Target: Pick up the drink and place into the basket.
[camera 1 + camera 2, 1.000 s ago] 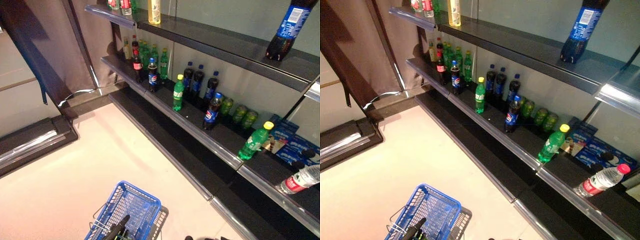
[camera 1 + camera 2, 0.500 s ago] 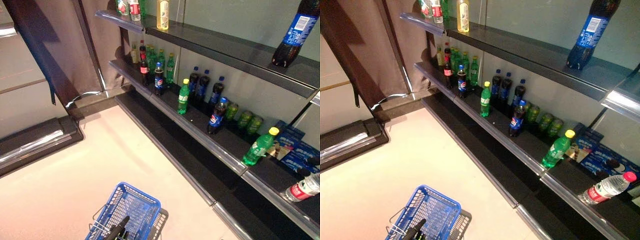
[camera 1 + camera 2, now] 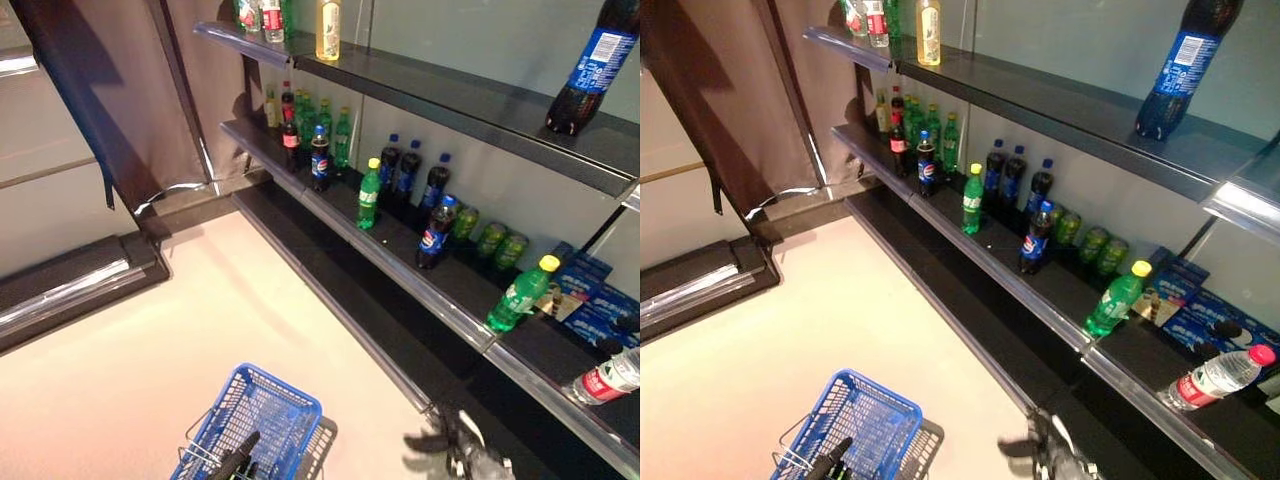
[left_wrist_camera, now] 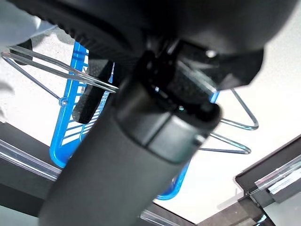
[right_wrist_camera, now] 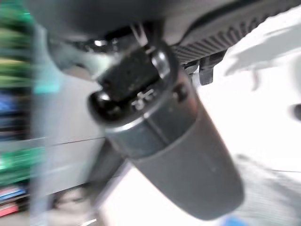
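The right hand shows blurred below the dark metal shelf's front rail, fingers spread, empty. The left hand grips the blue wire basket's handle over open pale floor. Drink bottles stand near the rail.

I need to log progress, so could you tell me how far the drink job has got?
Nothing is done yet: the blue basket looks empty, hanging from the left hand, shut on its handle. The right hand, fingers spread, shows low by the shelves, holding nothing. The bottles, like the nearest green bottle, are on the shelf. Picking and placing remain.
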### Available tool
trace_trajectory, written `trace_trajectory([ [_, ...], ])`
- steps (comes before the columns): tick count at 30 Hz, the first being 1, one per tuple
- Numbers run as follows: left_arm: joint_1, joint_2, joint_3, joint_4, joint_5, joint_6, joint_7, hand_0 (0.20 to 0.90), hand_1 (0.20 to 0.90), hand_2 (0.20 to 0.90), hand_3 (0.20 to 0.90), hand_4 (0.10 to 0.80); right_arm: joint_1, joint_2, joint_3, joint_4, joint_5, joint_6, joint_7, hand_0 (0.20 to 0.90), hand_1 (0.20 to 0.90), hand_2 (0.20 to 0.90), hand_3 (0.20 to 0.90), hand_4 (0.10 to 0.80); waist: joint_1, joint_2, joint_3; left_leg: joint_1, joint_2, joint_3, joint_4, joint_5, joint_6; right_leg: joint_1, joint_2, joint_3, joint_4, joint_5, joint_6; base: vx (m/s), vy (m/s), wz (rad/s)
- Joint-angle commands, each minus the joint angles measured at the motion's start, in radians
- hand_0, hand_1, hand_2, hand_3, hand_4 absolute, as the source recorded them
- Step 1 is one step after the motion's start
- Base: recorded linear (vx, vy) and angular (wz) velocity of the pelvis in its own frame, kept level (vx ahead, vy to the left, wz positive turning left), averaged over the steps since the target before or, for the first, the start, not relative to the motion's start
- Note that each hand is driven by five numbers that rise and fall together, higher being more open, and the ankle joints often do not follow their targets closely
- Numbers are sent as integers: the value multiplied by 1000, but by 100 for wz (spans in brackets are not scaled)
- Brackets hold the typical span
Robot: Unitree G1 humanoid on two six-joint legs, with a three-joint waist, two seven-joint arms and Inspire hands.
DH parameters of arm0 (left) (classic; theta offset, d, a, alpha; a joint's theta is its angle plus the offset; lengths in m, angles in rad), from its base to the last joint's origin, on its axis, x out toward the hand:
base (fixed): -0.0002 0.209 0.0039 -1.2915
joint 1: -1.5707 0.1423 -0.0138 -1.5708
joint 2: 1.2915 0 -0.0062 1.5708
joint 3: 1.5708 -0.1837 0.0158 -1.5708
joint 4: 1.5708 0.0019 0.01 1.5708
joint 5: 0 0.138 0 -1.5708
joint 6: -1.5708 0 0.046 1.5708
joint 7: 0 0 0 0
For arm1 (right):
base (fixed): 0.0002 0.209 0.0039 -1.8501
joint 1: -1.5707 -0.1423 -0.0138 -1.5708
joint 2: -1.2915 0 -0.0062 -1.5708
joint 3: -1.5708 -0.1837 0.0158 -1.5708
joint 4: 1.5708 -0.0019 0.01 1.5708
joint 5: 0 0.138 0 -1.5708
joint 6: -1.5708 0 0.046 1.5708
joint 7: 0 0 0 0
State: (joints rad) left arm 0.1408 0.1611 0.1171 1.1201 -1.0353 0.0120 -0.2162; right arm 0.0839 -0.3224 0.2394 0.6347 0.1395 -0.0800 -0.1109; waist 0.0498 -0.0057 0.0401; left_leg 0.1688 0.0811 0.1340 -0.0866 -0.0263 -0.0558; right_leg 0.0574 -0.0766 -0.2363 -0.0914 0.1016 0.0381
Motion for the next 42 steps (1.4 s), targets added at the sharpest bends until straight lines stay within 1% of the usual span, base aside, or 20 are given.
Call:
trace_trajectory([
  [1,-34,3,-19,-112,-15,-8,-2,300,300,300,200,100,-98,-37,0,-205,-84,-13,-111,900,900,900,900,800,-2,-38,22,-35,-27,-13,25,-9,21,67,-55,49,23,-56,63,-14,2,10],
  [3,-5,-5,-22,-149,-31,-14,11,300,300,300,200,100,-78,-79,-38,-414,-118,18,-115,900,900,900,900,800,-17,-38,22,-31,-26,-8,21,-10,22,65,-52,59,22,-57,65,-6,3,3],
  [4,14,-10,-20,-165,-39,-18,16,300,300,300,200,100,-59,-108,-75,-547,-133,48,-97,900,900,900,900,800,-26,-36,21,-27,-25,-3,17,-11,23,64,-51,64,22,-58,66,0,0,0],
  [6,25,-14,-17,-168,-45,-24,14,300,300,300,200,100,-46,-129,-107,-623,-144,29,-106,900,900,900,900,800,-35,-34,19,-25,-24,2,15,-12,24,62,-49,69,22,-58,68,0,0,0],
  [7,25,-14,-17,-168,-45,-24,14,300,300,300,200,100,-46,-129,-107,-623,-144,29,-106,900,900,900,900,800,-35,-34,19,-25,-24,2,15,-12,24,62,-49,69,22,-58,68,0,0,0],
  [8,37,-23,-11,-161,-50,-35,9,300,300,300,200,100,-38,-155,-151,-704,-155,-15,-135,900,900,900,900,800,-43,-31,17,-23,-21,10,13,-14,24,59,-48,74,22,-58,68,0,0,0],
  [9,38,-25,-9,-158,-50,-37,7,300,300,300,200,100,-38,-160,-161,-716,-160,-33,-156,900,900,900,900,800,-44,-31,17,-23,-21,12,12,-14,25,58,-48,75,22,-58,69,0,0,0],
  [12,36,-29,-2,-148,-47,-41,6,300,300,300,200,100,-55,-182,-207,-755,-153,-59,-221,900,900,900,900,800,-47,-28,17,-22,-17,21,12,-17,23,56,-49,74,22,-59,69,4,3,-4],
  [13,36,-33,5,-141,-45,-45,2,300,300,300,200,100,-69,-196,-248,-791,-146,-78,-295,900,900,900,900,800,-47,-26,17,-21,-15,26,14,-20,22,55,-50,73,24,-62,69,11,0,-5],
  [17,38,-35,12,-136,-42,-46,-2,300,300,300,200,100,-81,-203,-299,-824,-146,-103,-408,900,900,900,900,800,-48,-22,17,-22,-13,32,19,-23,22,53,-51,71,29,-66,68,9,2,-15],
  [18,40,-37,19,-128,-39,-48,-10,300,300,300,200,100,-85,-207,-333,-838,-154,-113,-477,900,900,900,900,800,-48,-19,16,-24,-12,34,25,-26,22,53,-52,68,32,-70,67,16,6,-3],
  [19,41,-37,20,-127,-39,-48,-11,300,300,300,200,100,-85,-207,-339,-840,-158,-116,-493,900,900,900,900,800,-48,-18,16,-24,-12,34,27,-27,22,52,-52,67,32,-71,66,0,0,0],
  [20,43,-37,30,-129,-33,-43,-14,300,300,300,200,100,-81,-208,-365,-852,-166,-114,-542,900,900,900,900,800,-48,-16,15,-25,-11,35,31,-29,22,51,-52,67,36,-73,65,0,0,0],
  [23,48,-39,38,-130,-23,-40,-16,300,300,300,200,100,-69,-203,-394,-860,-163,-101,-582,900,900,900,900,800,-47,-15,11,-25,-12,34,33,-31,22,54,-52,66,35,-75,65,0,0,0],
  [24,50,-40,39,-133,-20,-38,-14,300,300,300,200,100,-65,-200,-397,-857,-149,-91,-576,900,900,900,900,800,-47,-15,10,-25,-12,33,33,-31,21,55,-52,65,35,-75,65,0,0,0],
  [30,52,-39,32,-147,-28,-36,-6,300,300,300,200,100,-47,-182,-378,-839,-116,-59,-587,900,900,900,900,800,-47,-16,14,-28,-11,30,42,-32,20,52,-51,59,45,-81,62,0,0,0],
  [34,33,-35,-6,-166,-56,-43,5,300,300,300,200,100,-72,-165,-338,-796,-58,-74,-666,900,900,900,900,800,-45,-11,52,-76,-17,21,112,-44,24,13,-47,51,104,-104,45,-19,-9,0],
  [37,14,-32,-35,-184,-79,-49,9,300,300,300,200,100,-103,-158,-321,-764,-53,-97,-714,900,900,900,900,800,-43,-6,86,-126,-25,12,172,-51,26,-25,-46,50,146,-114,33,-101,-8,1],
  [38,0,-32,-61,-201,-98,-56,16,300,300,300,200,100,-131,-156,-310,-746,-42,-109,-743,900,900,900,900,800,-42,0,113,-162,-29,5,211,-56,29,-54,-47,51,173,-119,24,-130,-6,2],
  [42,-35,-27,-106,-234,-132,-78,28,300,300,300,200,100,-237,-147,-292,-698,-21,-126,-797,900,900,900,900,800,-41,13,191,-242,-41,-14,273,-58,34,-117,-48,59,217,-125,6,-179,-9,-1],
])
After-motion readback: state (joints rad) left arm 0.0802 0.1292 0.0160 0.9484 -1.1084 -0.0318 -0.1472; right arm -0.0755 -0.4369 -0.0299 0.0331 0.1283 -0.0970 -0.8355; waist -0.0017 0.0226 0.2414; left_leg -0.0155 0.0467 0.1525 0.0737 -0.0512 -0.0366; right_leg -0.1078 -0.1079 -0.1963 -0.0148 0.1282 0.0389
